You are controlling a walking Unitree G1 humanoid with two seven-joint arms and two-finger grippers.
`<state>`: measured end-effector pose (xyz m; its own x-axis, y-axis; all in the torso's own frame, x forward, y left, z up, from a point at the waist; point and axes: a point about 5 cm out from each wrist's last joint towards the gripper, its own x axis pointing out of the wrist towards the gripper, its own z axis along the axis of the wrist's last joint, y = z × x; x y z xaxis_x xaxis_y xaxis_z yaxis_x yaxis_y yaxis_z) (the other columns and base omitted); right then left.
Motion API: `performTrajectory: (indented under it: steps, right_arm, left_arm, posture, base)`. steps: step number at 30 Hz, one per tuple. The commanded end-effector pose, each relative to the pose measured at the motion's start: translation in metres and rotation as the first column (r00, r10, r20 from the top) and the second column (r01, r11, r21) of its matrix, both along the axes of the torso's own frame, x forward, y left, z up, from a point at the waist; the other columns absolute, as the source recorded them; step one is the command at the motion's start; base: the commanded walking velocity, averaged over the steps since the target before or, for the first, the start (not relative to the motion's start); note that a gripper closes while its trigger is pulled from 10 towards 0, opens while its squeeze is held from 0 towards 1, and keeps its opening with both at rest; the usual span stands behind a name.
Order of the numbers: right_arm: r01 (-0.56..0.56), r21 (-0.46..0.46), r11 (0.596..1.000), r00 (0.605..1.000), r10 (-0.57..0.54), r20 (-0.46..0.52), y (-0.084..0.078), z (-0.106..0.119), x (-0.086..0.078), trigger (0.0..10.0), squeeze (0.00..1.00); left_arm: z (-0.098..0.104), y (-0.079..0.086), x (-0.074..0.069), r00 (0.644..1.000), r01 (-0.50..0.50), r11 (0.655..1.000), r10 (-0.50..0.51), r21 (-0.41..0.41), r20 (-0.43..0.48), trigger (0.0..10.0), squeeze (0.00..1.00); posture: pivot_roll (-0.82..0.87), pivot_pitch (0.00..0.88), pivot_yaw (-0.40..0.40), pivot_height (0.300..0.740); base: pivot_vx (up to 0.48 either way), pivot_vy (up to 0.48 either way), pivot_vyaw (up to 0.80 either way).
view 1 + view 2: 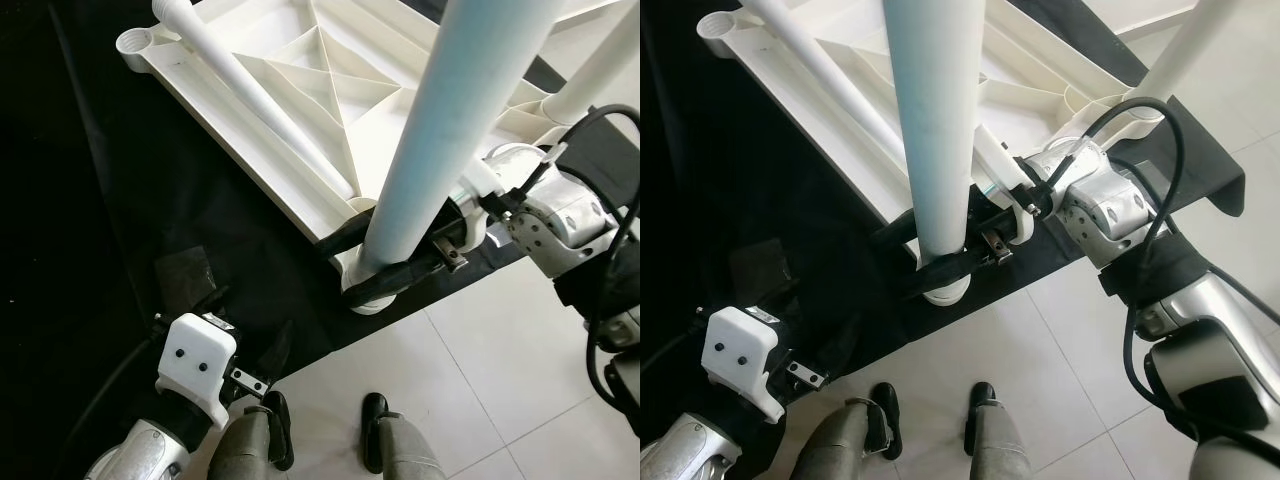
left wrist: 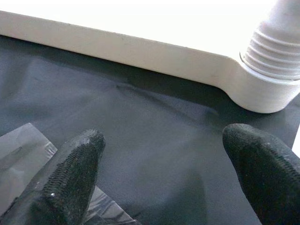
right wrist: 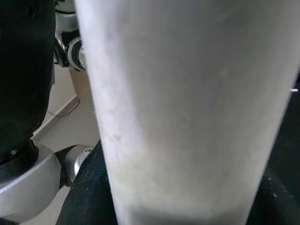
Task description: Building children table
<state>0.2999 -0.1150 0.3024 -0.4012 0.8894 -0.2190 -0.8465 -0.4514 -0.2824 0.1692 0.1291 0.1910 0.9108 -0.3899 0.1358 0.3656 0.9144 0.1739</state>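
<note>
The white plastic tabletop lies upside down on a black mat. A white table leg stands upright in its near corner socket. My right gripper is shut on the base of this leg, one black finger on each side. In the right wrist view the leg sits close between the dark fingers. A second leg lies loose across the ribbed underside. My left gripper hovers open low over the mat, short of the corner. Its fingers frame bare mat, with the threaded leg base beyond.
Another leg stands at the right corner. The far left corner socket is empty. A piece of clear tape lies on the mat. Pale tiled floor begins at the mat's near edge, where my feet stand.
</note>
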Motion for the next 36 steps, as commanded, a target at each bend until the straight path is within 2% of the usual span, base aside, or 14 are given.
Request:
performTrajectory:
  steps: [1,5,6,14,18,21,27,36]
  right_arm:
    - [0.018,-0.064,0.998,0.980,-0.031,-0.196,-0.0040,-0.0315,0.0013,10.0,0.00]
    - [0.023,-0.051,0.998,0.976,-0.033,-0.214,-0.0044,-0.0306,0.0012,10.0,0.00]
    - [0.020,-0.073,0.997,0.982,-0.033,-0.184,-0.0067,-0.0333,-0.0004,10.0,0.00]
    - [0.015,-0.104,0.995,0.991,-0.028,-0.131,-0.0059,-0.0330,-0.0028,10.0,0.00]
    - [0.025,-0.131,0.991,0.997,-0.035,-0.076,-0.0052,-0.0346,-0.0024,10.0,0.00]
    - [0.040,-0.203,0.978,0.998,-0.030,0.051,-0.0064,-0.0401,-0.0014,10.0,0.00]
    - [0.049,-0.196,0.979,0.997,-0.037,0.064,-0.0065,-0.0380,0.0007,10.0,0.00]
    - [0.072,-0.165,0.984,0.997,-0.070,0.017,-0.0095,-0.0369,0.0026,10.0,0.00]
  left_arm:
    - [-0.0059,0.0005,-0.0015,0.999,-0.003,1.000,0.003,0.000,-0.036,10.0,0.00]
    - [-0.0059,0.0005,-0.0014,0.999,-0.003,1.000,0.003,0.000,-0.036,10.0,0.00]
    - [-0.0061,0.0007,-0.0012,0.999,-0.002,1.000,0.002,0.000,-0.036,10.0,0.00]
    - [-0.0062,0.0007,-0.0008,0.999,-0.003,1.000,0.003,-0.001,-0.035,10.0,0.00]
    - [-0.0061,0.0005,-0.0007,0.999,-0.005,1.000,0.005,-0.002,-0.034,10.0,0.00]
    - [-0.0064,0.0003,-0.0007,0.999,-0.004,1.000,0.004,-0.003,-0.034,10.0,0.00]
    - [-0.0068,-0.0001,-0.0009,0.999,-0.003,1.000,0.003,-0.004,-0.035,10.0,0.00]
    - [-0.0075,-0.0003,-0.0021,0.999,-0.001,1.000,0.001,-0.003,-0.038,10.0,0.00]
  posture:
    - [0.01,0.460,0.015,0.740]
    - [0.01,0.460,0.015,0.740]
    - [0.01,0.459,0.018,0.740]
    - [0.00,0.457,0.016,0.740]
    - [0.00,0.457,0.016,0.740]
    - [0.00,0.450,0.012,0.740]
    - [0.00,0.448,0.011,0.740]
    - [0.00,0.443,0.012,0.740]
  base:
    - [0.000,0.000,0.00]
    - [0.000,0.000,0.00]
    - [0.000,0.000,0.00]
    - [0.000,0.000,0.00]
    - [0.000,0.000,0.00]
    - [0.000,0.000,0.00]
    - [0.000,0.000,0.00]
    - [0.000,0.000,0.00]
